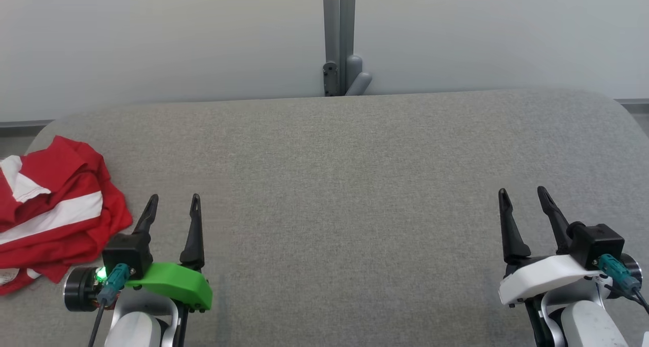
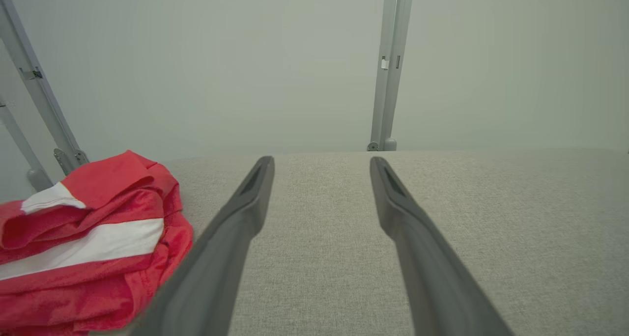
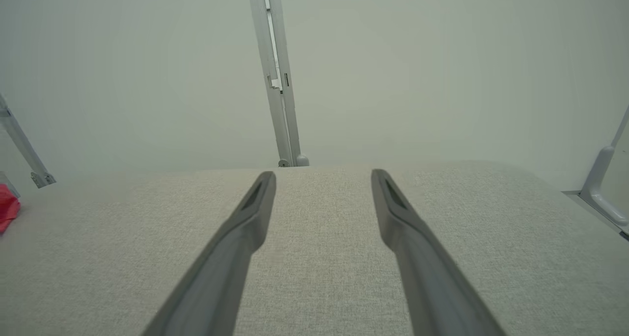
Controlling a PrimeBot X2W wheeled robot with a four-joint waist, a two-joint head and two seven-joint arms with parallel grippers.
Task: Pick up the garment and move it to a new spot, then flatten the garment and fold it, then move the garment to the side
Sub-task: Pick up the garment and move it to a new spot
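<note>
By the look of things, the first step is not yet begun. The garment [image 1: 50,210] lies in a crumpled heap at the far left of the cushioned surface [image 1: 345,184], partly cut off by the edge of the head view, and nothing holds it. It is a soft red cloth with broad white bands, bunched into loose folds with a rounded, lumpy outline. It looks thin and limp, likely to sag and trail when lifted.

Just to its right sits the left gripper [image 1: 174,199], its two long, dark, tapered fingers spread wide and empty, tips pointing away from the robot. The nearer finger does not touch the cloth. The next move probably calls for this arm to swing left over the heap, come down, pinch a fold and carry it to the bare middle.

That middle is matte grey woven fabric, flat, with rounded corners. Behind it a grey metal post [image 1: 339,37] rises at the back edge. At the far right the right gripper [image 1: 521,191] rests equally spread and empty, well apart from the garment
</note>
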